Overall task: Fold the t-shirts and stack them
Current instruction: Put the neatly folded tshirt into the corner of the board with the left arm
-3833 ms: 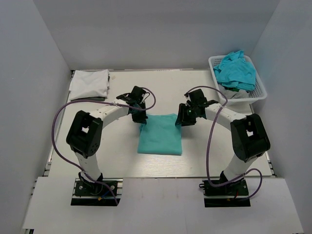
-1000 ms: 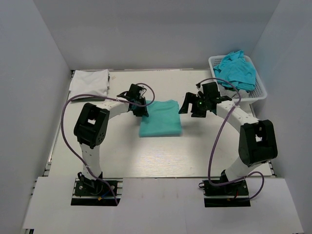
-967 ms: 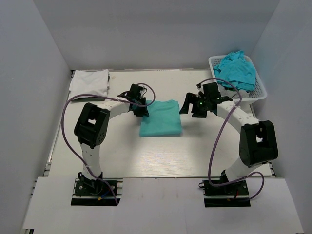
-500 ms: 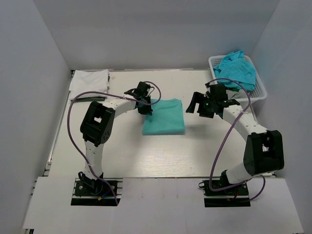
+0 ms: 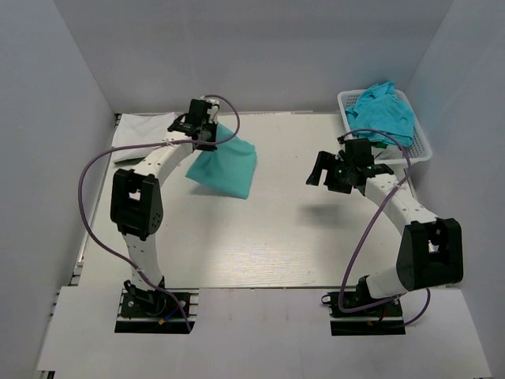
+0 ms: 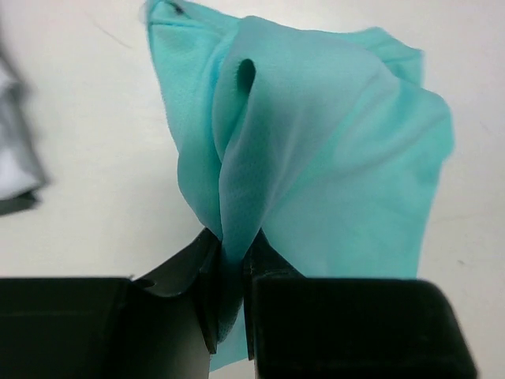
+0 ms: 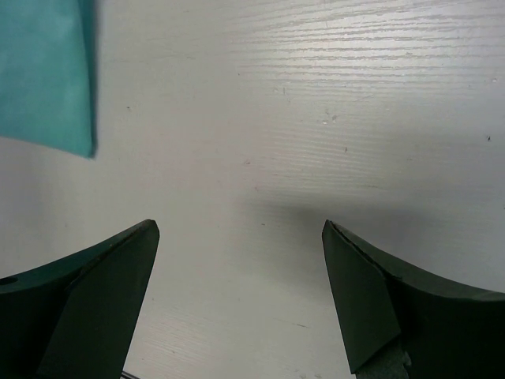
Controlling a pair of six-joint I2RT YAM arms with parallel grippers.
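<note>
My left gripper [image 5: 207, 140] is shut on an edge of the folded teal t-shirt [image 5: 225, 167] and holds it lifted off the table, hanging in folds, near the back left. The left wrist view shows the teal t-shirt [image 6: 316, 181] pinched between my left gripper's [image 6: 231, 304] jaws. A folded white t-shirt [image 5: 142, 133] lies at the back left corner; its edge shows in the left wrist view [image 6: 12, 170]. My right gripper [image 5: 318, 167] is open and empty above the bare table, right of centre. In the right wrist view my right gripper [image 7: 241, 230] is spread wide; the teal t-shirt's corner [image 7: 43, 79] shows top left.
A white basket [image 5: 424, 144] at the back right holds crumpled teal t-shirts [image 5: 383, 113]. Grey walls close in the table on three sides. Purple cables loop from both arms.
My left gripper has lifted the teal t-shirt and carried it left and back toward the white t-shirt. My right gripper has let go, opened and drawn back to the right.
</note>
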